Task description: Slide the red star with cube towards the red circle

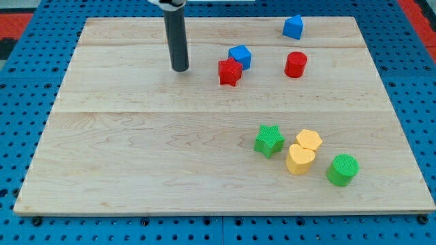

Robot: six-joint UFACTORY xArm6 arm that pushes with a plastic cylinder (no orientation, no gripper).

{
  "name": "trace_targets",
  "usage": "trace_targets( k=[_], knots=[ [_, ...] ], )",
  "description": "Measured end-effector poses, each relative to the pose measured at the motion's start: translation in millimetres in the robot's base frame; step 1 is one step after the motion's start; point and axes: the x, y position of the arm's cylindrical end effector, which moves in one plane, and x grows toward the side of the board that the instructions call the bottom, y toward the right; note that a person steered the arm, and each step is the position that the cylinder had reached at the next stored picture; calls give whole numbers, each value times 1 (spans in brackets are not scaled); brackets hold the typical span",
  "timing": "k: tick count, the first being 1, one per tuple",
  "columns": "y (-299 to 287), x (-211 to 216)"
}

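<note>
A red star (230,72) lies on the wooden board (136,156) near the view's top middle. A blue cube (240,56) touches it at its upper right. A red circle (296,64), a short cylinder, stands to the right of them, a clear gap away. My tip (180,69) rests on the board to the left of the red star, apart from it by about a block's width. The dark rod rises straight up out of the view's top.
A blue block with a pointed top (293,27) sits near the board's top right. At the lower right lie a green star (270,141), a yellow hexagon (308,141), a yellow heart (300,159) and a green cylinder (342,169). Blue pegboard surrounds the board.
</note>
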Motion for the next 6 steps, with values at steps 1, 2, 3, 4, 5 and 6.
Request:
trace_targets(
  k=[1,2,3,4,5,6],
  knots=[
    [39,14],
    [65,14],
    [105,-14],
    [136,-38],
    [125,-52],
    [108,-63]
  ],
)
